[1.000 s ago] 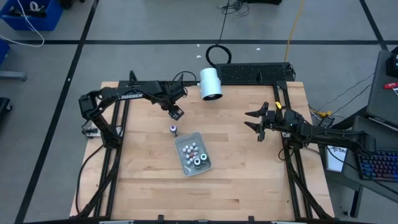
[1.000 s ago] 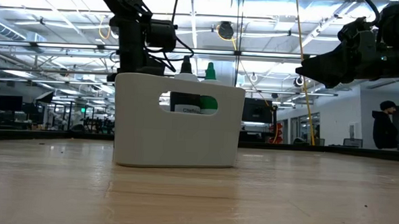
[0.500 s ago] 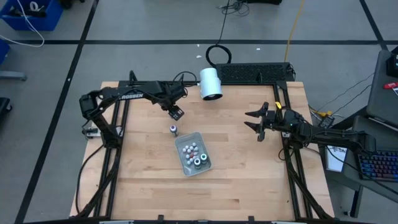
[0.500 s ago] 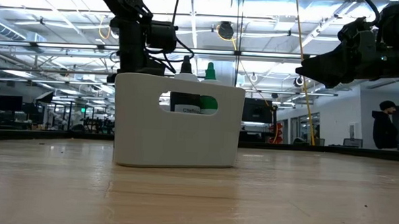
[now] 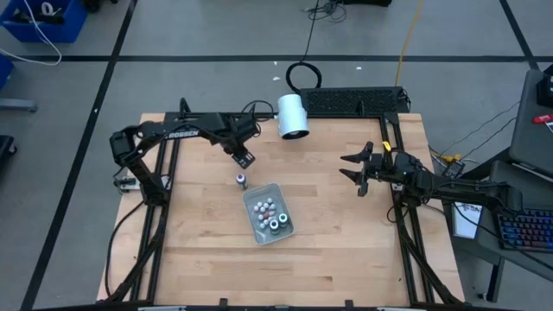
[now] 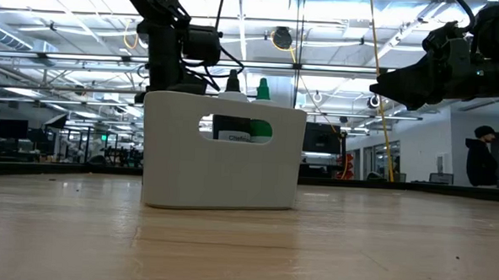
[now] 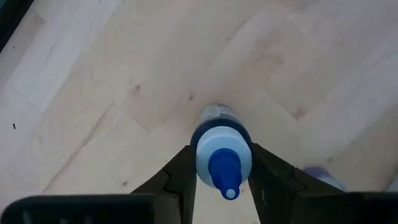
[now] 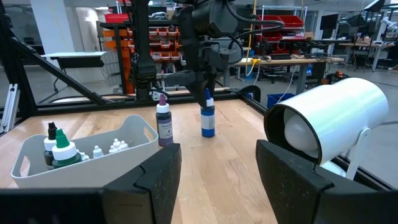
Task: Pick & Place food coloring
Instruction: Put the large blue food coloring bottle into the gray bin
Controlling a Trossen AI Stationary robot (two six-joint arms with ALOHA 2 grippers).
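Light wooden table (image 5: 346,242), plank surface. White bin (image 5: 270,214) with cut-out handle near table centre. Large white cylinder (image 5: 292,116) lying at far edge. Black coiled cable (image 5: 303,76) on floor beyond. Blue crate (image 5: 43,19) at far left. Person (image 6: 483,159) standing in background room.

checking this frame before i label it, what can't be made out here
- Blue-capped bottle: the high view has the left gripper over it; its label is too small in the right wrist view.
- Purple-capped bottle: in the low view the white bin hides it.
- Bin contents: white balls too small to count in the high view.
- Right gripper: low view's edge cuts it off.
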